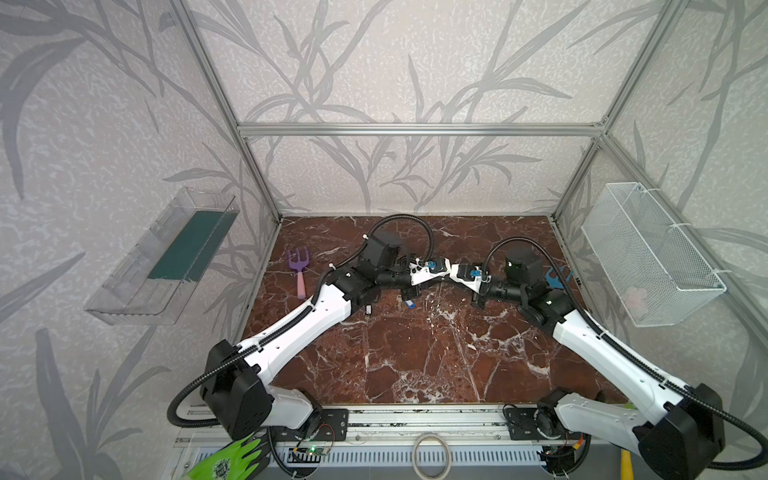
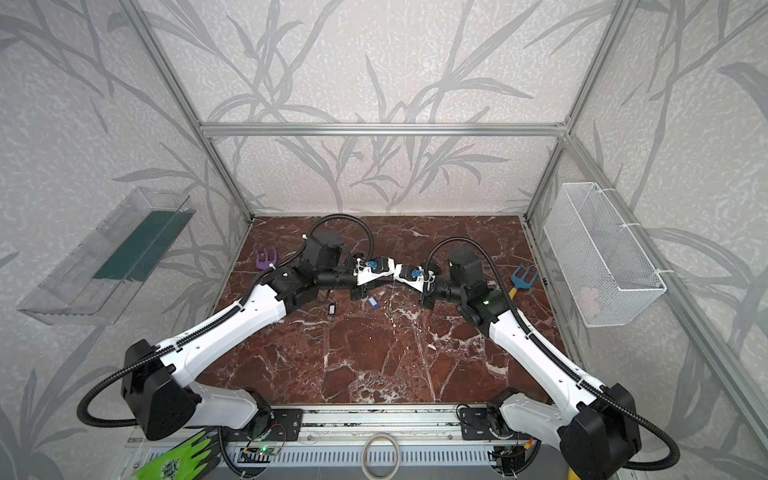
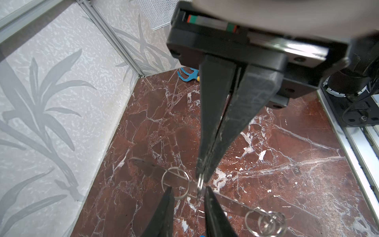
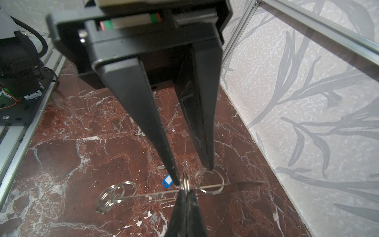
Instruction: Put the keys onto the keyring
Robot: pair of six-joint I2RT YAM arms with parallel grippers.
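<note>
The keyring (image 4: pixel 242 184) hangs from the right tool (image 4: pixel 185 189), clamped on one ring; the left tool (image 4: pixel 193 175), apart, should probably fetch the blue-tagged key (image 2: pixel 372 302) next.

Gleams glossy and polished across the veined, stone-look worktop (image 1: pixel 415 353). Shines as thin, bright bare metal on the keyring (image 3: pixel 155 171). Looks matt, faintly scuffed black plastic on left hand (image 3: pixel 188 189) and right hand (image 4: pixel 185 191).

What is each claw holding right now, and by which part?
Right claw pinches the keyring by its middle loop; left claw stands open around it, gripping nothing.
</note>
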